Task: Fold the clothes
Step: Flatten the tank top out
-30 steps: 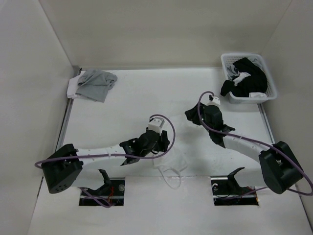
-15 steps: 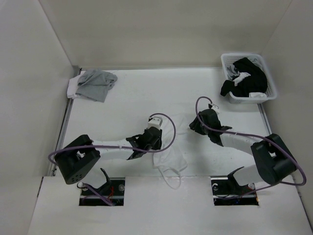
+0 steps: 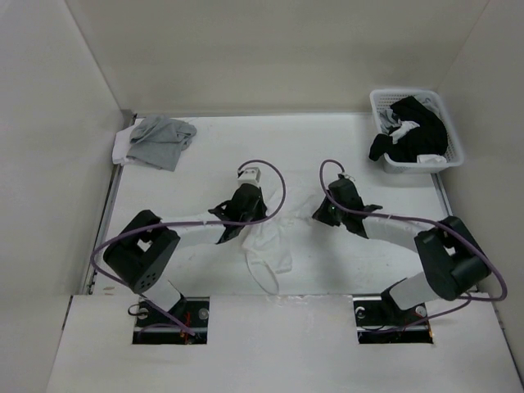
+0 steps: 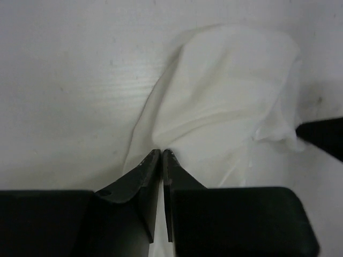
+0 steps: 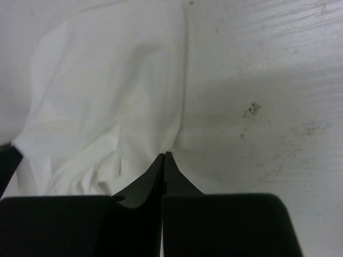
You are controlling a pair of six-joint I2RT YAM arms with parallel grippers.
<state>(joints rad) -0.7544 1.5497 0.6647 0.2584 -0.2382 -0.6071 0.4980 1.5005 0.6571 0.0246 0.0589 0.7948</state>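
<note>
1. White, thin, soft fabric: the white garment (image 3: pixel 268 244) lies bunched near the centre of the pale table (image 3: pixel 196 168), slightly toward 6 o'clock. Its thin white strings (image 3: pixel 264 280) loop out at its 6 o'clock edge.
2. The left gripper (image 3: pixel 244 226) sits at the garment's 10 o'clock corner. In the left wrist view its jaws are pressed together, with a pinch of cloth at the tips (image 4: pixel 162 152).
3. The right gripper (image 3: pixel 321 214) sits at the 2 o'clock corner. Its jaws are fully closed on a gathered fold (image 5: pixel 164 155).
4. The crumpled grey garment (image 3: pixel 161 139) lies at 10 o'clock. The white plastic basket (image 3: pixel 381 98) holding black clothes (image 3: pixel 413 135) stands at 2 o'clock. Both are well apart from the work.
5. Risks, judged:
   - Both bites look shallow, at the very fingertips, so thin fabric may slip out when tensioned.
   - Uneven pulling could skew the sheet.
   - A pinch may hold more than one layer, which would keep wrinkles in.
   - The trailing strings could snag or get tucked into the fold.
</note>
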